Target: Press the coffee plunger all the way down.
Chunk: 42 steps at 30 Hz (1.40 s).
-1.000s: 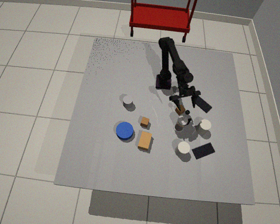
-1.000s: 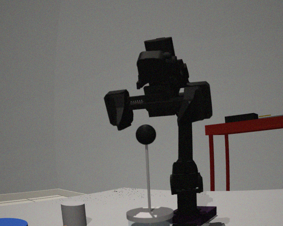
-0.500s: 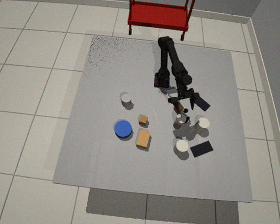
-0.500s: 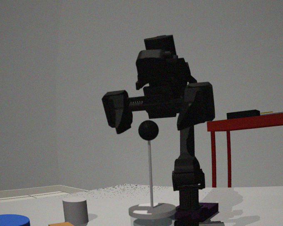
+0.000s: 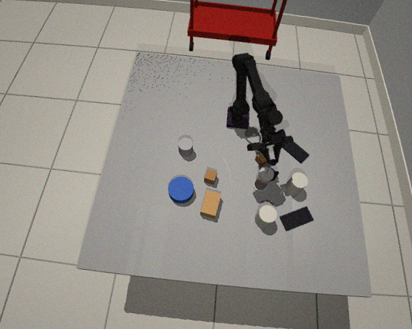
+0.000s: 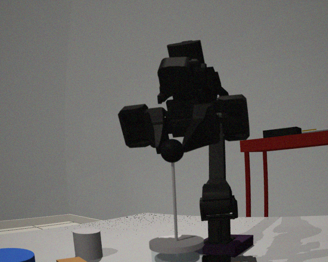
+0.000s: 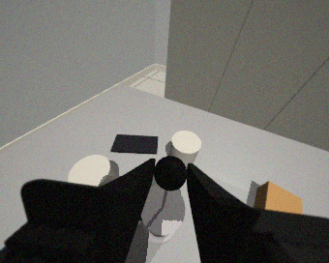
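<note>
A pale grey tabletop point(image 5: 175, 247) point(image 6: 131, 232) point(image 7: 227, 131) fills the middle of the top view, light floor tiles showing beyond its edges and a red metal cart point(image 5: 231, 39) point(image 6: 284, 141) standing past its upper edge. My black gripper point(image 5: 272, 157) point(image 6: 171, 149) point(image 7: 170, 165) is closed around the round black knob point(image 5: 273, 162) point(image 6: 171, 150) point(image 7: 170, 173), with 1 finger against each side. The knob tops a thin, pale metal rod point(image 6: 174, 202), which stands tall above the grey disc lid point(image 5: 266, 174) point(image 6: 176, 243) point(image 7: 164, 210), so the plunger is up. The clear coffee press point(image 5: 260, 183) point(image 6: 174, 257) is upright, right of centre in the top view and at the bottom of the exterior view.

Room is tighter around it: 2 white-topped cylinders point(image 5: 299, 181) point(image 5: 267, 214) point(image 7: 89, 169) point(image 7: 186, 141) stand to its right and below in the top view, and a small brown block point(image 5: 261, 158) lies just above it. Bare tabletop opens toward the lower edge; the right edge runs beyond the cylinders and the flat, dark rectangular slab point(image 5: 296, 218) point(image 7: 135, 144).
</note>
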Each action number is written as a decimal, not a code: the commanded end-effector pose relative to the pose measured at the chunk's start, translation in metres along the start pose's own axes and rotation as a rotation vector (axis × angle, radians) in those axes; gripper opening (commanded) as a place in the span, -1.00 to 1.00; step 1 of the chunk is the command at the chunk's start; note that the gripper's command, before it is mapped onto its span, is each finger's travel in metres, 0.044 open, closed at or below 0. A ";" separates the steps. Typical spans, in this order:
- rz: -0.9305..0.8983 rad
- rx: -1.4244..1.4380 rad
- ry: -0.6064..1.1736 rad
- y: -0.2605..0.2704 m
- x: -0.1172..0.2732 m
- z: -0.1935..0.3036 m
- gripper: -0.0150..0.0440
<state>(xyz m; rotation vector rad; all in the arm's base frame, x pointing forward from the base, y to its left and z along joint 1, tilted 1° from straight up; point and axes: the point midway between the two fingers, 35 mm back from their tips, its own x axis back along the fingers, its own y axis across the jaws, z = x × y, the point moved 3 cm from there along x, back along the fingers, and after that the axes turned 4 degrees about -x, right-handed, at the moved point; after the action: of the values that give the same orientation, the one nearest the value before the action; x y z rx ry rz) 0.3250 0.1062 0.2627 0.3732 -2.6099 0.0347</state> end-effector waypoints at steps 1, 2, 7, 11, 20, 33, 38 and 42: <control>-0.002 -0.004 -0.002 0.000 0.000 0.000 -0.11; -0.002 -0.004 -0.002 0.000 0.000 0.000 -0.11; -0.002 -0.004 -0.002 0.000 -0.001 0.001 -0.11; -0.002 -0.004 -0.002 0.000 -0.005 0.005 -0.11; -0.002 -0.004 -0.002 -0.001 -0.015 0.017 -0.11; -0.002 -0.004 -0.003 -0.002 -0.028 0.034 -0.11; -0.002 -0.004 -0.003 -0.003 -0.033 0.040 -0.11; -0.002 -0.004 -0.003 -0.003 -0.037 0.046 -0.11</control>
<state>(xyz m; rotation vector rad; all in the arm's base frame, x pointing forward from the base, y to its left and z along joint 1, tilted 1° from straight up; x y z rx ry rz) 0.3356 0.1089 0.2350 0.3866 -2.6873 0.0142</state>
